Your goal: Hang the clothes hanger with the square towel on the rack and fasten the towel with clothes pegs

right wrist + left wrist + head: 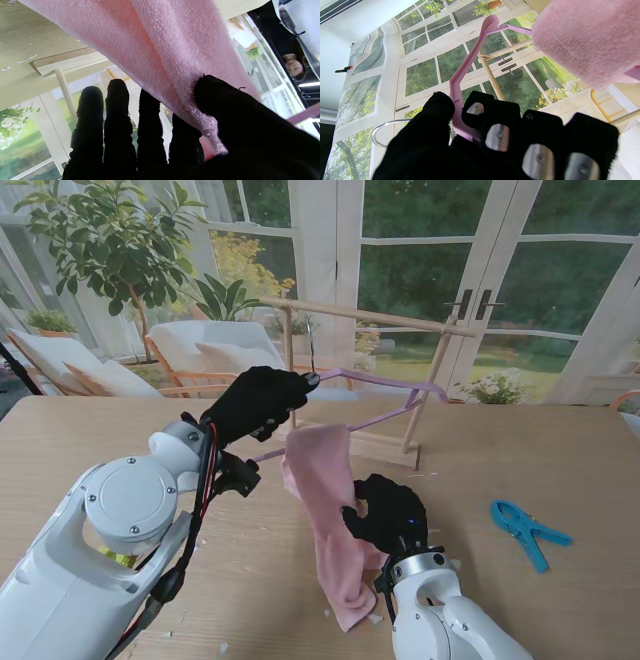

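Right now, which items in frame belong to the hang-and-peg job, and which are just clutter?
Job:
- clothes hanger, gripped by the left hand
- pink towel draped on it, right hand part open at its edge
- wooden rack
- blue peg on the table, to my right

Lying about:
- small white flecks on the table
- potted plant and chairs behind
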### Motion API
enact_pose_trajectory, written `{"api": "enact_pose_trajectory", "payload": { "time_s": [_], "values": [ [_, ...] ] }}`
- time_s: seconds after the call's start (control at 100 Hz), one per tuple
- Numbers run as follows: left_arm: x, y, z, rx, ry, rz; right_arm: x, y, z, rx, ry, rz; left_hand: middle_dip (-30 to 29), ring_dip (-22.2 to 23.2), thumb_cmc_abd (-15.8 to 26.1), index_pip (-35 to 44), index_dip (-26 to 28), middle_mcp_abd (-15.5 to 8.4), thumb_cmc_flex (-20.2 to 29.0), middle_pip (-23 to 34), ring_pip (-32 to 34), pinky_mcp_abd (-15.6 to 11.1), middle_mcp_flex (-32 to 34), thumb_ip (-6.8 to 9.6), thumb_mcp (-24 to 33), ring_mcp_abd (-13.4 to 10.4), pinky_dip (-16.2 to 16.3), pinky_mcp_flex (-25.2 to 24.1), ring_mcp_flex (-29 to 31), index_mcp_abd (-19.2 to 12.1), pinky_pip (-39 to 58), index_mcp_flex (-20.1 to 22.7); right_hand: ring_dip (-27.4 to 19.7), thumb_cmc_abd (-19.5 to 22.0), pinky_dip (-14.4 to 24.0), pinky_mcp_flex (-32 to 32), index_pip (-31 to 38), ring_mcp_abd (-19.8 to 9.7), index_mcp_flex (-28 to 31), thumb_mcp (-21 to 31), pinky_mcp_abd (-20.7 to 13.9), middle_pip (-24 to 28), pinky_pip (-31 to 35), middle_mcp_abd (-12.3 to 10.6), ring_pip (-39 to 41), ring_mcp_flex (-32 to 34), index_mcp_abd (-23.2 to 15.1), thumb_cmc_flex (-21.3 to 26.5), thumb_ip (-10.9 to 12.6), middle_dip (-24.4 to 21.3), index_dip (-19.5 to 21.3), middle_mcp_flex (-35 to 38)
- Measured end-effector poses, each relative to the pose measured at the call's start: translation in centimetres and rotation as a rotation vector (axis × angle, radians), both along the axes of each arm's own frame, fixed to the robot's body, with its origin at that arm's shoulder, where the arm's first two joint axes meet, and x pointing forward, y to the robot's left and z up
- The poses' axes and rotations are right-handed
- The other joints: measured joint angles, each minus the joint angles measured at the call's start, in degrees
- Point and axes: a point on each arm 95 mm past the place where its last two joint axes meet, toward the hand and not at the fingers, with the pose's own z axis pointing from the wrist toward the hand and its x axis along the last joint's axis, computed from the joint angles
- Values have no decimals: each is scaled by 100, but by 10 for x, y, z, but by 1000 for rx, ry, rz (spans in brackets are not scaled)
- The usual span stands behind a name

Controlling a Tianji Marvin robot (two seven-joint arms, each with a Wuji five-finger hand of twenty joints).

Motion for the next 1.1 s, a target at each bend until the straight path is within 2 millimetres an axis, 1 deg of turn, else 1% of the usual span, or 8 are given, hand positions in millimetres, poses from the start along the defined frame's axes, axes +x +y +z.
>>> {"api": "enact_pose_trajectory", "payload": {
  "time_s": [0.06, 0.11, 0.2, 0.22, 0.41, 0.58, 0.79, 1.1],
  "values": [
    [0, 0, 0, 7, -6, 4, -6, 0, 5, 3, -9, 19, 0, 1, 0, 0, 0, 0, 0, 0, 0, 0, 0, 0, 0, 0, 0, 0, 0, 0, 0, 0, 4, 0, 0, 87, 8, 0, 4, -3, 3, -34, 86, 0, 63, 189, -2, 0, 0, 1, 12, 225],
    [1, 0, -2, 13, -12, 10, -12, 1, 12, 8, -14, 34, 0, 1, 0, 0, 0, 0, 0, 0, 0, 0, 0, 0, 1, 0, 0, 0, 0, 0, 0, 0, 17, 0, 0, 155, 13, 0, 4, -7, 6, -71, 163, 0, 86, 306, -22, 0, -1, 9, 143, 344],
    [3, -1, -5, 22, -18, 22, -22, 5, 23, 34, -33, 59, 0, 1, -1, 0, 0, 0, 0, 0, 0, 0, 0, 0, 1, 0, 0, 0, 0, 0, 0, 0, 136, 0, 0, 410, -12, 3, 4, -19, 7, -71, 457, -1, 373, 687, -54, 0, -3, 161, 552, 783],
    [3, -1, -6, 25, -20, 24, -24, 6, 25, 39, -40, 64, 0, 1, -1, 0, 0, 0, 0, 0, 0, 0, 0, 0, 1, 0, 0, 0, 0, 0, 0, 1, 149, 0, 0, 463, -15, 3, 4, -19, 7, -61, 486, -1, 399, 745, -54, 0, -3, 187, 575, 843],
    [4, -4, -15, 62, -35, 30, -33, 10, 42, 97, -117, 79, 0, 1, -1, 0, 0, 0, -1, -1, 0, 0, 0, 0, 1, 0, 0, 0, 0, 0, 0, 1, 355, 4, 0, 782, 10, 4, 4, -15, 64, 365, 973, -50, 950, 1164, 12, -1, -5, 484, 1053, 1224],
    [2, -4, -22, 73, -34, 16, -31, 15, 53, 136, -136, 86, 0, 0, -2, 0, 0, 0, -1, -1, 0, 0, 0, 0, 1, 0, 0, 0, 0, 0, 0, 1, 433, 129, 0, 923, 69, -9, -16, -15, 72, 600, 1197, -51, 1189, 1296, 159, 4, -5, 596, 1255, 1269],
    [2, -4, -32, 103, -31, 13, -23, 18, 71, 206, -186, 70, 0, 1, -4, 0, 0, 0, -77, -1, 0, 0, 0, 0, 63, 0, 0, 0, 0, 0, 0, 2, 502, 194, 0, 1050, 182, -26, -26, -18, 83, 782, 1418, -51, 1422, 1440, 373, 66, -5, 690, 1331, 1346],
    [3, -3, -45, 119, -4, 9, -10, 22, 99, 270, -250, 40, 0, 2, -47, 0, 0, 0, -110, -1, 0, 0, 0, 0, 135, 0, 0, 0, 0, 0, 0, 2, 576, 227, 0, 1158, 299, -5, -81, -73, 134, 931, 1671, 3, 1645, 1510, 457, 133, -5, 760, 1403, 1346]
  ]
}}
